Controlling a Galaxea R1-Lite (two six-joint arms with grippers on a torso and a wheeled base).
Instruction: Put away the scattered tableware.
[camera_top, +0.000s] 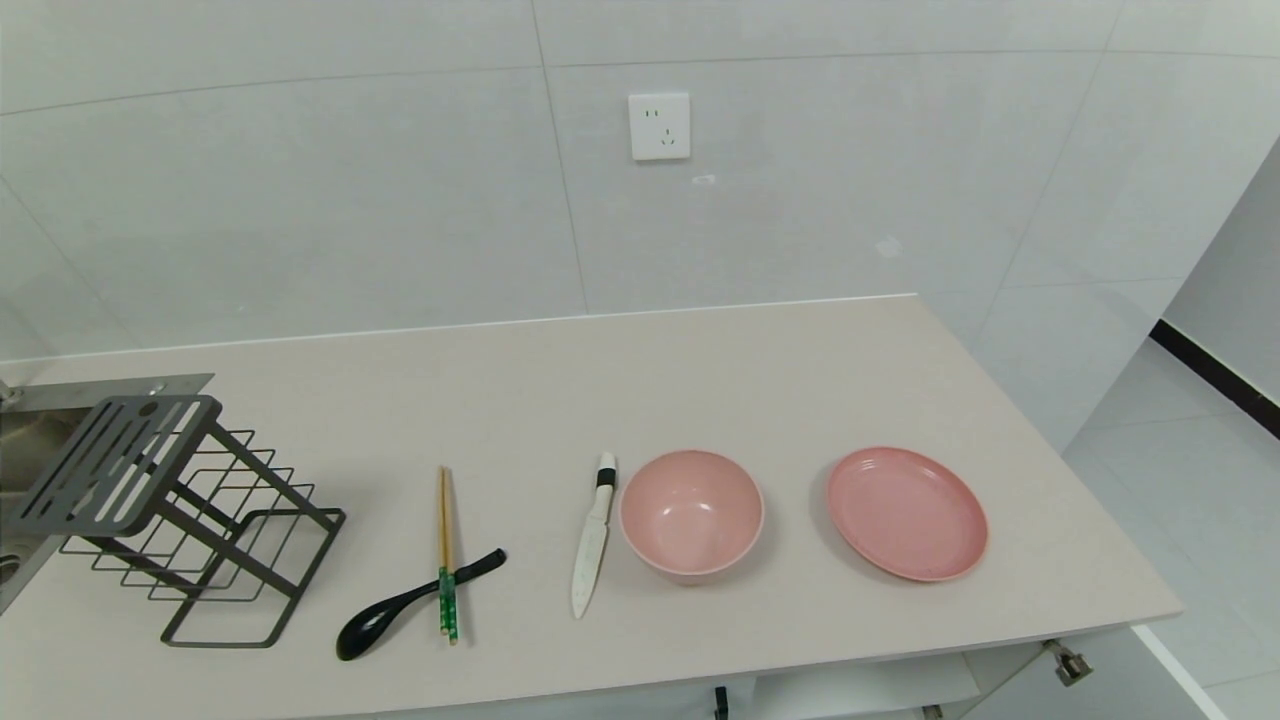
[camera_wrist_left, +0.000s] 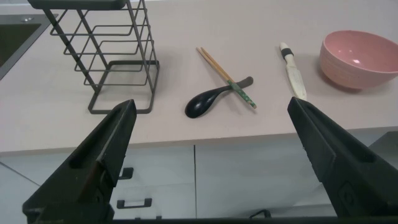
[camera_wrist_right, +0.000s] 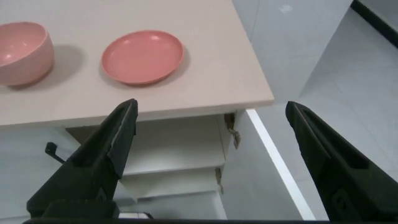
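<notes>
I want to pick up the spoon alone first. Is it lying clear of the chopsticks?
No, the chopsticks lie across the handle of the black spoon, their green ends crossing over it.

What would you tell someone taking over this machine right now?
Left gripper: open, empty, in front of the counter.
Right gripper: the same.
On the counter, from the robot's left: rack, chopsticks lying across the spoon, knife, bowl, plate.
Done: nothing put away.
Left: all five pieces.
</notes>
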